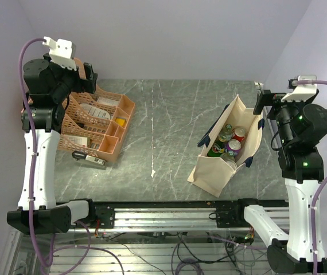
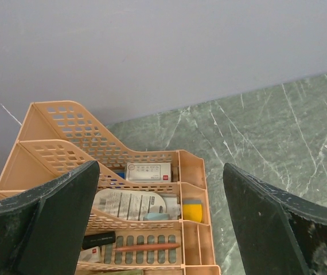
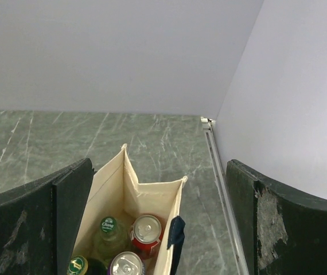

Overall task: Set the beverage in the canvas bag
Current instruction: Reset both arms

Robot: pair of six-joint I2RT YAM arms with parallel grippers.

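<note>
The cream canvas bag (image 1: 212, 169) with navy handles stands open on the right of the table. Inside it are several drinks: a red can (image 1: 240, 134), a purple can (image 1: 233, 145), green-capped bottles (image 1: 228, 129) and a silver-topped can (image 1: 228, 157). The right wrist view shows the bag (image 3: 152, 197) below, with the red can (image 3: 147, 230) and a green-capped bottle (image 3: 108, 225). My right gripper (image 1: 262, 100) is open and empty, raised above the bag's far right end. My left gripper (image 1: 86, 77) is open and empty, raised above the orange trays.
Orange plastic file trays (image 1: 117, 126) with papers, pens and a yellow item stand at the left; they fill the lower left of the left wrist view (image 2: 189, 172). A dark object (image 1: 89, 158) lies in front of them. A metal rail (image 3: 218, 172) runs along the right wall.
</note>
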